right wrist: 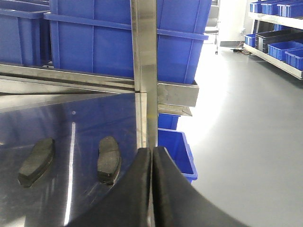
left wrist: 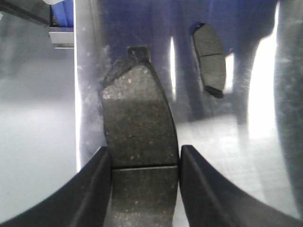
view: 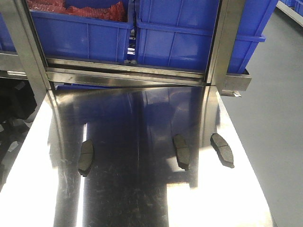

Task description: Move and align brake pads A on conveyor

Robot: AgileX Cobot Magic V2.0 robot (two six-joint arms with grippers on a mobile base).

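The left gripper's (left wrist: pixel 143 150) two black fingers (left wrist: pixel 94 189) press against the long edges of a flat, curved, grey-brown brake pad (left wrist: pixel 137 113), pinching it at its centre groove. The pad is held up above the shiny steel table (left wrist: pixel 227 156). A second grey pad (left wrist: pixel 209 59) lies apart from it on the steel.

The right gripper's (right wrist: pixel 151 151) black fingers (right wrist: pixel 135 189) are pressed together with nothing between them, in front of an upright steel post (right wrist: pixel 144 71).

In the front view, three pads lie on the table. The left pad (view: pixel 86 157) is alone, and the middle pad (view: pixel 181 151) is near the right pad (view: pixel 222 149), which is by the table's right edge. Blue plastic bins (view: pixel 175 42) stand on the rack behind.
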